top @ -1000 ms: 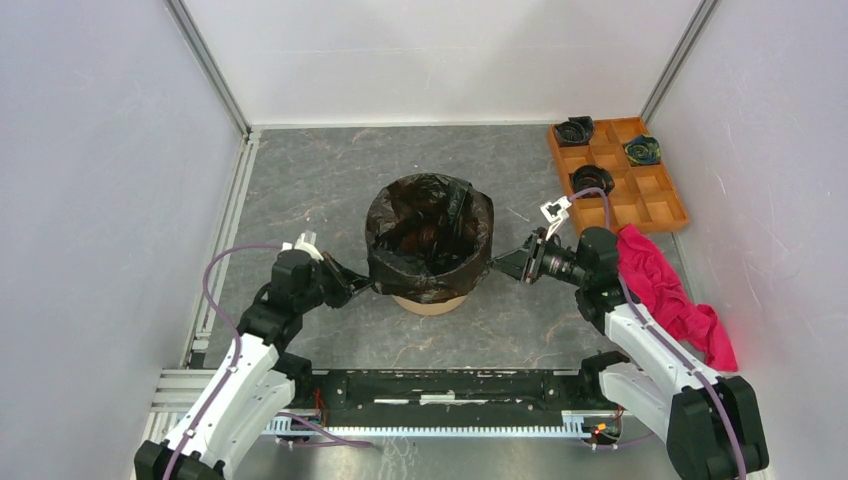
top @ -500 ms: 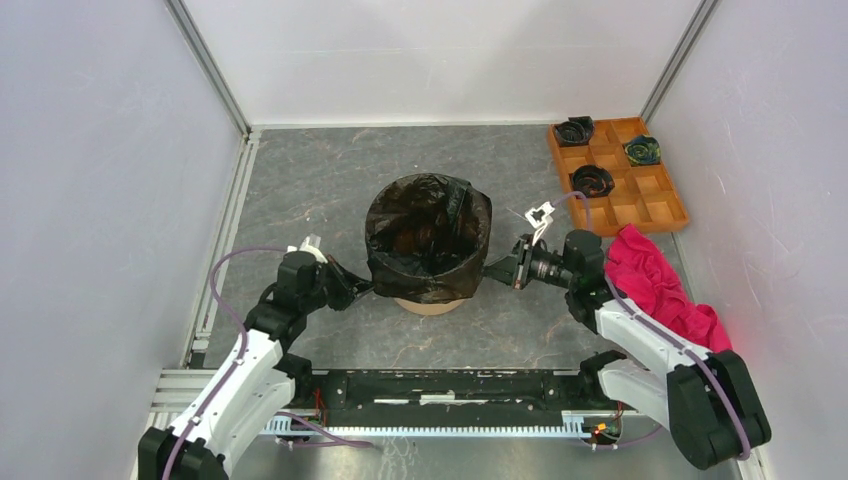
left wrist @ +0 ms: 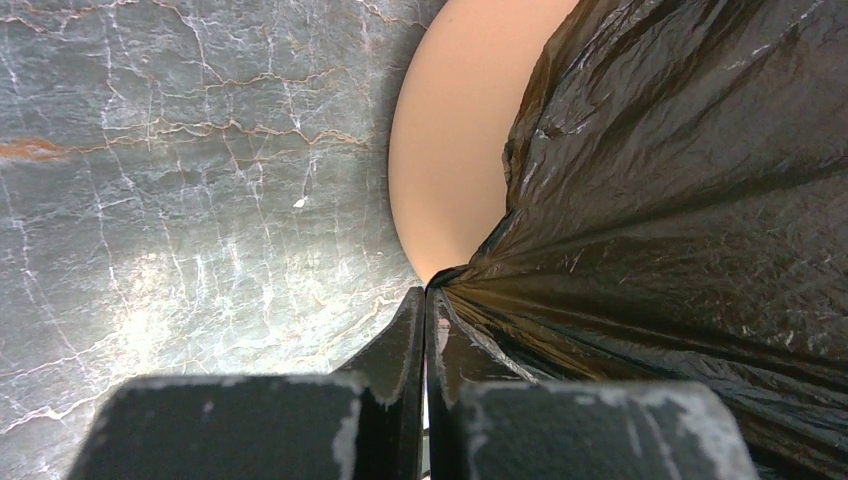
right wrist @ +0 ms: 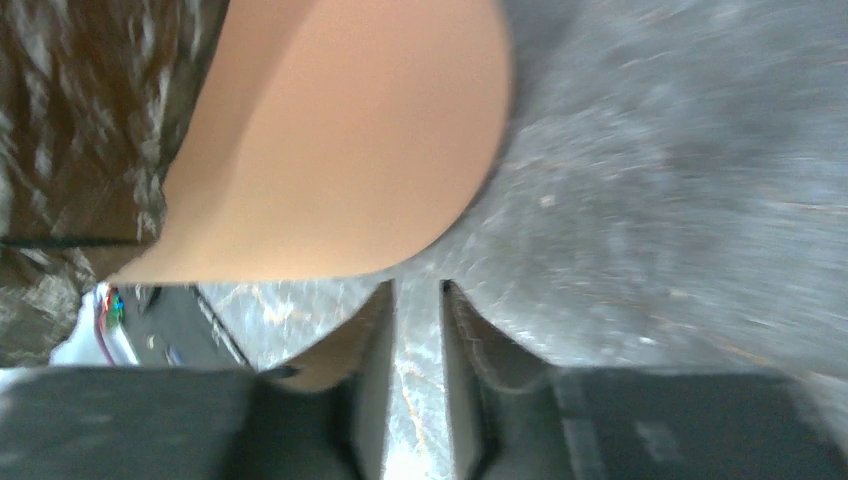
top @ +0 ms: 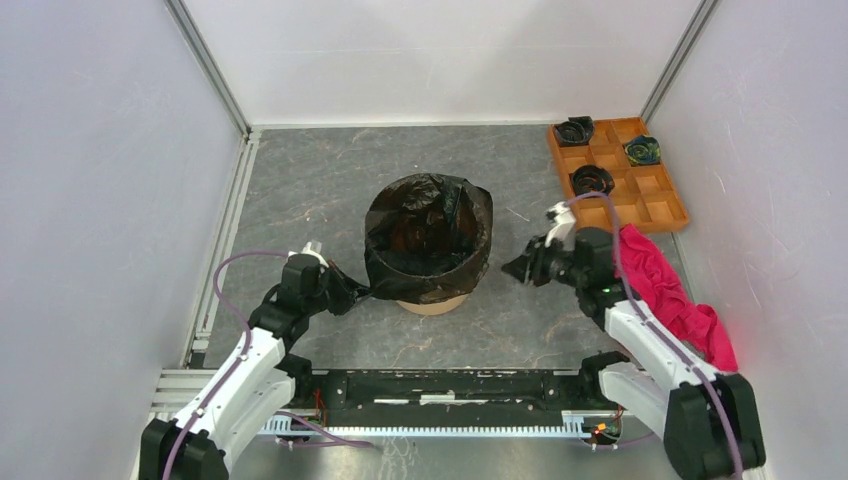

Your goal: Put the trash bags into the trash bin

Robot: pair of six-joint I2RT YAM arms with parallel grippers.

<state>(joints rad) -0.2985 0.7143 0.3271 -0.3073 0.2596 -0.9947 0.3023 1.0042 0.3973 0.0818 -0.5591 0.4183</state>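
Note:
The trash bin is a round orange bucket in the middle of the floor. The black trash bag lines it, its film draped over the rim and down the outer wall. My left gripper is at the bin's lower left, shut on a pinched fold of the bag's hem. In the left wrist view the gripper holds taut film of the bag beside the bucket wall. My right gripper is apart from the bin's right side, slightly open and empty. The right wrist view shows that gripper, the bucket and the bag.
A flat orange tray with square compartments holds three small black rolls at the back right. A pink-red cloth lies along the right wall beside my right arm. Walls close in the left, back and right.
My right gripper has moved down and slightly to the right, away from the bag's right side, and its wrist has turned. My left gripper keeps its hold and has shifted slightly down.

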